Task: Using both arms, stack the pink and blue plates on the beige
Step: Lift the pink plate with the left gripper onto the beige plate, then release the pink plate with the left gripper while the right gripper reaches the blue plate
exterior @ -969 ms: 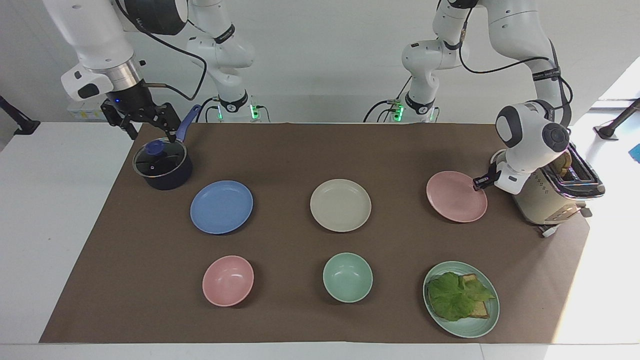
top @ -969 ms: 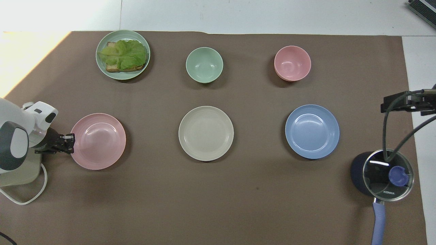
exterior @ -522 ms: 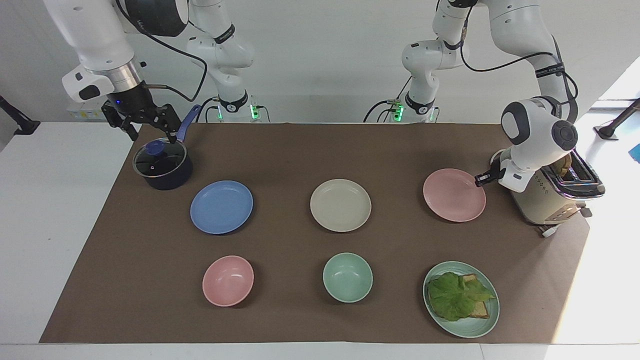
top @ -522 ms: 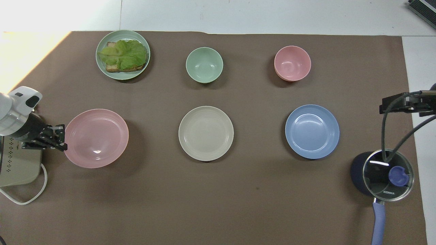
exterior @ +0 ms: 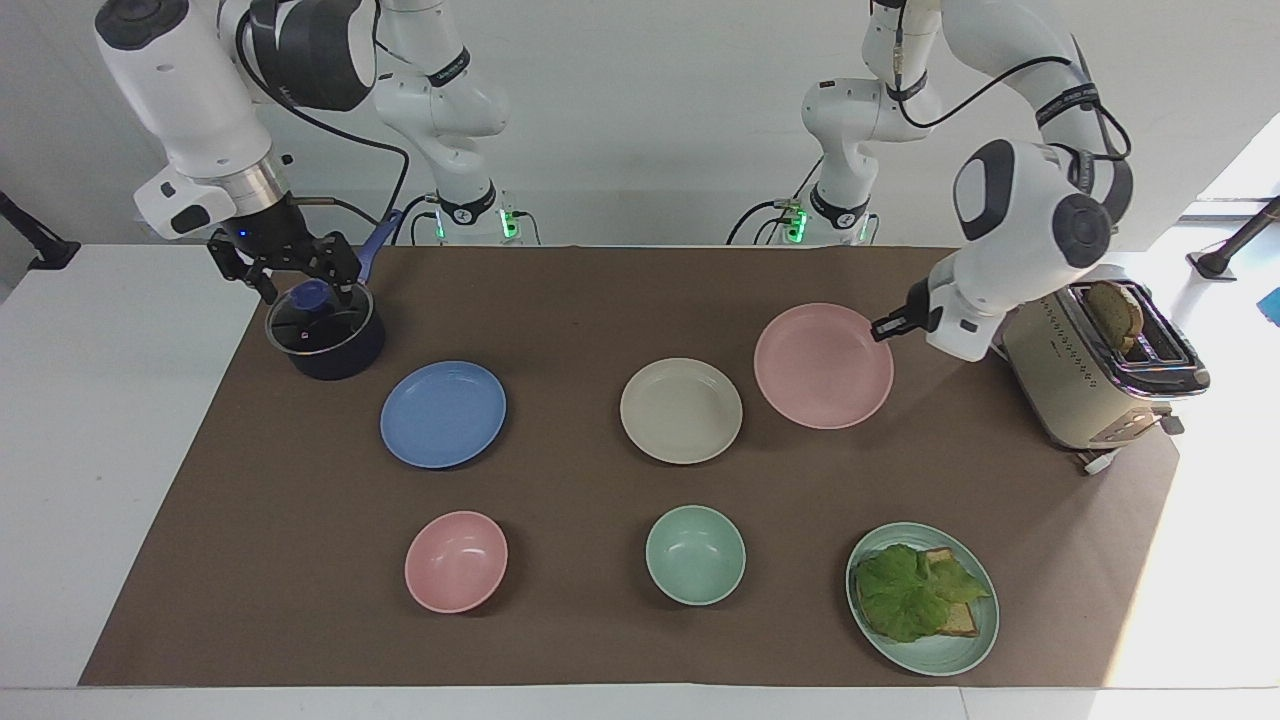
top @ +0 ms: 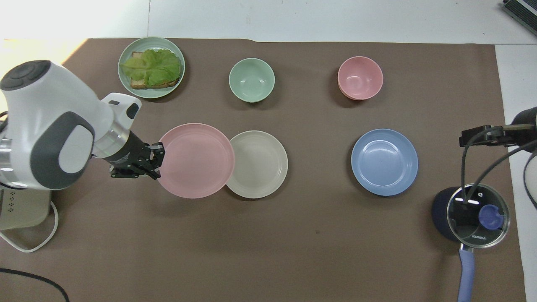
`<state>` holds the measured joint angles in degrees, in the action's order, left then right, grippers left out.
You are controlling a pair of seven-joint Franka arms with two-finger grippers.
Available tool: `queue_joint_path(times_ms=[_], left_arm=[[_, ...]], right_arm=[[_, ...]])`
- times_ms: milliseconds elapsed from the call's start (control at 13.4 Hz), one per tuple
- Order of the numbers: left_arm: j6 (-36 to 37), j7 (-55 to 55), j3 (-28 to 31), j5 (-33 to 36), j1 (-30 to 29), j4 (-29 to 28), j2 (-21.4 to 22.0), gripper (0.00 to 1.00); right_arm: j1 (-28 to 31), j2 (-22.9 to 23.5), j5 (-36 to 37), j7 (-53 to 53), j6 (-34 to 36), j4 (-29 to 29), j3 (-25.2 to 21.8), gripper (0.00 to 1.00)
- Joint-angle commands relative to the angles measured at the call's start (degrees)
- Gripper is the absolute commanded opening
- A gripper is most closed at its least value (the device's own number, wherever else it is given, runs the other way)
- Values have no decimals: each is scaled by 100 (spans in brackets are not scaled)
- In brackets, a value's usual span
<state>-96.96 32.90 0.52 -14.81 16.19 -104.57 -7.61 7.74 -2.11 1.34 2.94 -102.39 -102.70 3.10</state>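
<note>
Carrying stage: pink plate is off the table, nothing stacked so far

Facing view, left gripper: pinched tight on the rim of the pink plate, holding it up in the air just beside the beige plate, on the side toward the left arm's end of the table. You can see its shadow on the brown mat underneath, so it's clearly lifted.

Facing view, right gripper: fingers spread wide, holding nothing, hanging over the lidded saucepan. Looks like it's already coming down.

Facing view, blue plate: flat on the mat beside the beige plate, toward the right arm's end, untouched.

Overhead view, pink plate: its edge already covers a sliver of the beige plate, but it's raised, so that's overlap and not contact.

Overhead view, left gripper: clamped on the plate's rim, on the side away from the beige one.

Overhead view, blue plate: sitting alone, well apart from the right gripper.

Done: pink plate picked up and most of the way over, I'd say.

Left: centre it on the beige plate and let go, then the blue one on top, presumably the right arm's job.
</note>
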Motion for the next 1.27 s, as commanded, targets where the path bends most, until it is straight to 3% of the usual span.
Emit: queue_joint_path(times_ms=[0, 298, 373, 447, 522, 671, 820, 969, 1193], left_arm=[[-978, 120, 115, -443, 620, -475, -38, 0], [-2229, 252, 115, -585, 1237, -802, -355, 0], [-2239, 235, 115, -585, 1264, -794, -355, 7], [-2230, 226, 115, -585, 1255, -802, -355, 75], [-2195, 235, 124, -593, 1229, -794, -355, 100], [-2029, 156, 168, -559, 1150, -741, -355, 100], [-1836, -115, 194, -453, 617, -671, -312, 100], [-1161, -878, 194, 263, -16, -233, -250, 100], [-745, -2282, 203, 1206, -755, 383, 82, 100]], right_arm=[[96, -237, -134, 216, -352, -496, 24, 100], [192, -159, -361, 453, -1650, -1523, 24, 100], [245, -106, -502, 619, -1844, -1707, 24, 100], [289, -53, -521, 847, -2133, -1840, 24, 100], [324, 34, -599, 875, -2284, -1911, 24, 100], [412, 219, -705, 963, -2382, -1920, 24, 100], [403, 526, -767, 1059, -2801, -2042, 24, 98], [377, 650, -767, 1078, -3295, -2288, 33, 95], [359, 817, -767, 1095, -3340, -2333, 42, 89]])
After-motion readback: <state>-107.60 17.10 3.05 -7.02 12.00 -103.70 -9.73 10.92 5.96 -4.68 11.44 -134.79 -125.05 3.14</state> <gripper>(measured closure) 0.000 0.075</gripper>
